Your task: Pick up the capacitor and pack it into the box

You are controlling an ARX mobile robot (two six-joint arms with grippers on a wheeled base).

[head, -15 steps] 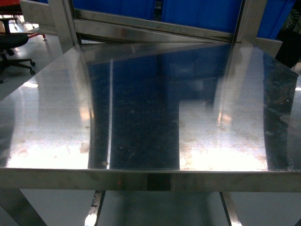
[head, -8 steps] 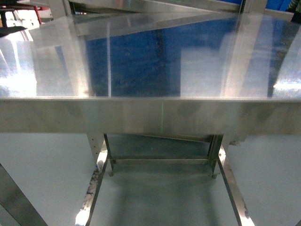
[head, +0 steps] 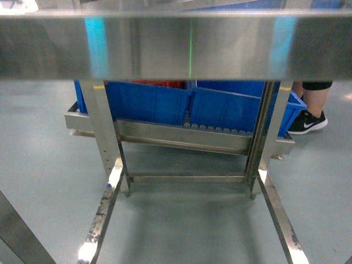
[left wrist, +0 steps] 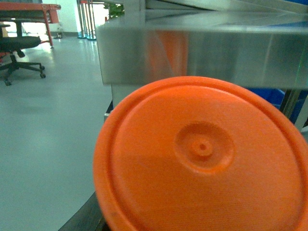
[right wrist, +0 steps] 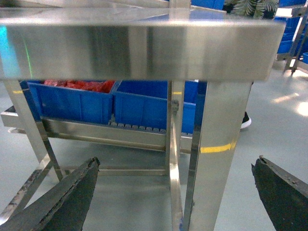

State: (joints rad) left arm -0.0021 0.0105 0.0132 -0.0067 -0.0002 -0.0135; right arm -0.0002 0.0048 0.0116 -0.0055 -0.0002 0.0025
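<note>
Head view is basically just the front edge of the steel table [head: 176, 47] with blue bins [head: 192, 104] sitting on the rack behind its legs, so no capacitor or box anywhere, can't say where they are or what they look like. Task looks started to me. Right gripper [right wrist: 175, 192] is spread wide, holding nothing. Left gripper is barely visible; an orange disc [left wrist: 202, 159] fills that wrist view.

The brushed stainless-steel table [head: 176, 47] shows only its front edge band across the top of the head view. Beneath it, steel legs stand on the smooth grey-green floor [head: 44, 159]. Behind, a low steel roller rack [head: 181, 137] carries blue plastic bins [head: 148, 102].
</note>
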